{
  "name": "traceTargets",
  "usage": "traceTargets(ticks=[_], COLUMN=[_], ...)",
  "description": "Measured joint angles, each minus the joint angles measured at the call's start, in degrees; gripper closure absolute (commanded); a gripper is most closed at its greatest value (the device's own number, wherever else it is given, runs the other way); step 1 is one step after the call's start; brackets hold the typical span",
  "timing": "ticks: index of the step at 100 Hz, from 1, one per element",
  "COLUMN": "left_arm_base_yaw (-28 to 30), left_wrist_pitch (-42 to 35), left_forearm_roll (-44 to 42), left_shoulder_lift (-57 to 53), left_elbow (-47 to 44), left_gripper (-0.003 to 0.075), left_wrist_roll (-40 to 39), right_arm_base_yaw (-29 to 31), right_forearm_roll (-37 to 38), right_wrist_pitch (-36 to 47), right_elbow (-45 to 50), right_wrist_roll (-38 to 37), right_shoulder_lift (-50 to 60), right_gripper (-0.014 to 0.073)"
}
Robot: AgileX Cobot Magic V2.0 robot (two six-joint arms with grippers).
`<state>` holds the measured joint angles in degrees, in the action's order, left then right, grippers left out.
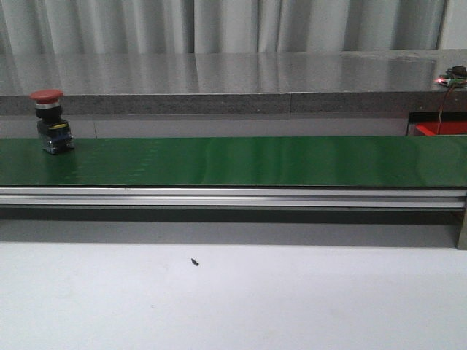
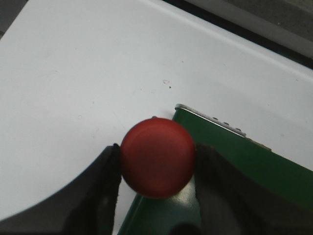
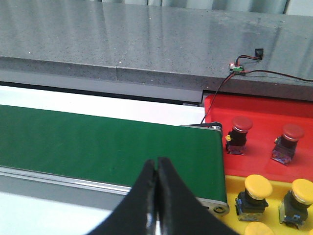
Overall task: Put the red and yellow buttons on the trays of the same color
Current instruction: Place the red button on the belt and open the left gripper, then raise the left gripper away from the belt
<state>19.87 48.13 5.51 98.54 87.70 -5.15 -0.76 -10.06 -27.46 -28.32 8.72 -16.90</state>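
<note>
Overall, a long green conveyor belt (image 1: 233, 162) runs across the middle of the front view, with a grey counter (image 1: 219, 76) behind it and a white table (image 1: 233, 299) filling the lower part of the frame. At the belt's far left stands one red button (image 1: 51, 120) on its dark switch body, upright and alone — neither arm appears in this view. Seen from the left wrist camera, another button's round red cap sits at the lower centre of the frame, over the belt's corner, and the left gripper (image 2: 156, 169) has a dark finger on either side of the cap; the fingers look to be touching it, so the button seems held or about to be held, though a firm grip cannot be confirmed. In the right wrist view, the right gripper (image 3: 157, 196) at the lower centre has its fingers pressed together with nothing between them. Past the belt's end, at the right of that frame, a red tray (image 3: 264, 117) already holds two red buttons and a yellow tray (image 3: 234, 215) below it holds at least three yellow ones. So much of the sorting looks done — these two red buttons are the only pieces still visible outside a tray.
</note>
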Motion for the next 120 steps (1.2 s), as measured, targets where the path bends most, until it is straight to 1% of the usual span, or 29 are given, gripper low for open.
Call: traceTargets(ticks=[26, 40, 68, 72, 77, 82, 93, 97, 101, 120], left_arm_base_yaw=[-2.9, -3.2, -3.2, -3.2, -3.2, -3.2, -3.2, -3.2, -3.2, -3.2], left_wrist_pitch=[-3.1, -5.1, -7.2, -7.2, -7.2, -7.2, -7.3, -7.4, -7.4, -7.4], left_forearm_roll=[0.0, 0.7, 0.9, 0.9, 0.9, 0.9, 1.1, 1.3, 1.7, 3.2], left_shoulder_lift=[-3.1, -3.2, -3.2, -3.2, -3.2, -3.2, -3.2, -3.2, -3.2, -4.1], left_elbow=[-8.3, -11.3, -13.8, -13.9, -14.0, -14.1, -14.1, -14.1, -14.1, -14.1], left_gripper=[0.0512, 0.0512, 0.0504, 0.0486, 0.0442, 0.0378, 0.0197, 0.0164, 0.0149, 0.0153], left_wrist_roll=[0.0, 0.0, 0.1, 0.1, 0.1, 0.1, 0.2, 0.2, 0.2, 0.3], right_arm_base_yaw=[0.0, 0.0, 0.0, 0.0, 0.0, 0.0, 0.0, 0.0, 0.0, 0.0], right_forearm_roll=[0.0, 0.0, 0.0, 0.0, 0.0, 0.0, 0.0, 0.0, 0.0, 0.0], right_wrist_pitch=[0.0, 0.0, 0.0, 0.0, 0.0, 0.0, 0.0, 0.0, 0.0, 0.0], right_elbow=[0.0, 0.0, 0.0, 0.0, 0.0, 0.0, 0.0, 0.0, 0.0, 0.0], right_wrist_roll=[0.0, 0.0, 0.0, 0.0, 0.0, 0.0, 0.0, 0.0, 0.0, 0.0], right_shoulder_lift=[0.0, 0.0, 0.0, 0.0, 0.0, 0.0, 0.0, 0.0, 0.0, 0.0], right_gripper=[0.0662, 0.0662, 0.0662, 0.0662, 0.0662, 0.0662, 0.0662, 0.0662, 0.0662, 0.0662])
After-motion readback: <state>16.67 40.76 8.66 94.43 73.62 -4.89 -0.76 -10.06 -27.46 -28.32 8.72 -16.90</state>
